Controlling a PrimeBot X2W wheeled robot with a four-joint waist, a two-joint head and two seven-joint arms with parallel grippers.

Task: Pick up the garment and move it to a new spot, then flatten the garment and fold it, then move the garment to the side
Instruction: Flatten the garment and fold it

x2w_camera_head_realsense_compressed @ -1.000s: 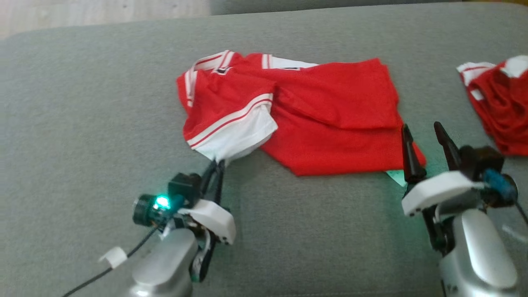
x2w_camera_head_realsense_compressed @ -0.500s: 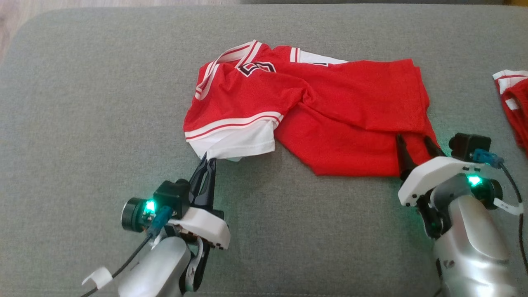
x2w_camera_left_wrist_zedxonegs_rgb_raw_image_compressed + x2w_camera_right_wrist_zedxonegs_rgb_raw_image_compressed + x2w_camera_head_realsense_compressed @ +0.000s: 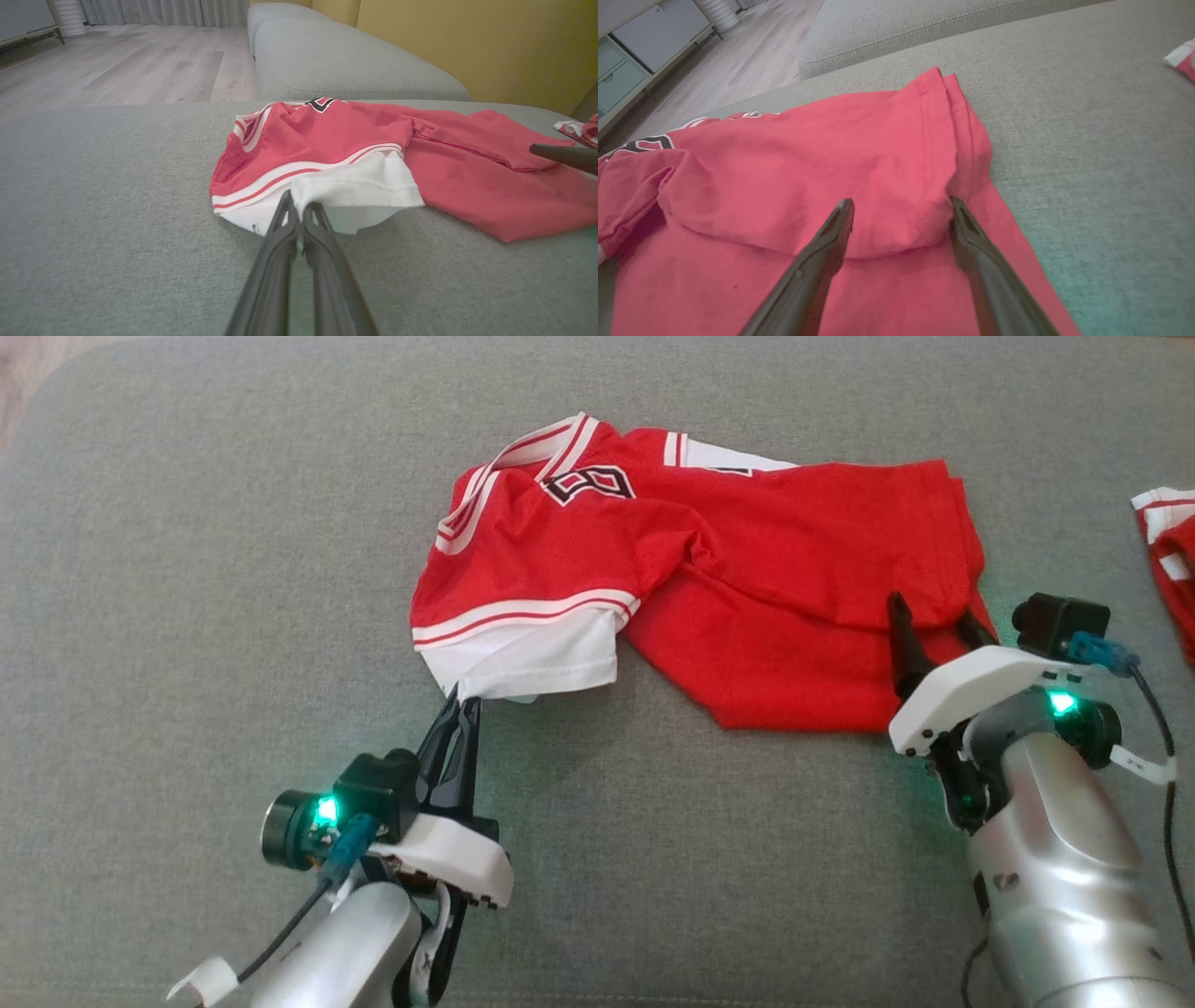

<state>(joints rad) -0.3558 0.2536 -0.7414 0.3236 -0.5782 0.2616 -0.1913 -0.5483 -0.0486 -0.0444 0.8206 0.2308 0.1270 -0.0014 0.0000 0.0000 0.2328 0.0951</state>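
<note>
on the grey sofa seat (image 3: 187,616), a woven cloth surface with a rounded far-left corner, the red garment (image 3: 747,579) lies spread but rumpled in the middle of the head view, its striped collar and a black and white number turned towards the far side. its white sleeve (image 3: 532,663), edged with red stripes, points towards the robot. the left claw (image 3: 462,695) is closed tight on the near hem of that sleeve, its fingers pressed together with white cloth pinched between the tips, as the left wrist view (image 3: 299,205) makes plain. the right claw (image 3: 932,613) stands wide open over the garment's right end, its two fingers set either side of a folded red flap (image 3: 901,201); whether the tips press on the cloth i cannot tell. a second red and white garment (image 3: 1172,551) lies well apart at the seat's right edge. beyond the seat the room shows a pale wooden floor (image 3: 117,70), another grey cushion (image 3: 336,60), a yellow wall (image 3: 467,42), grey curtains (image 3: 163,9) and a low cabinet (image 3: 644,42) with pale drawers.
</note>
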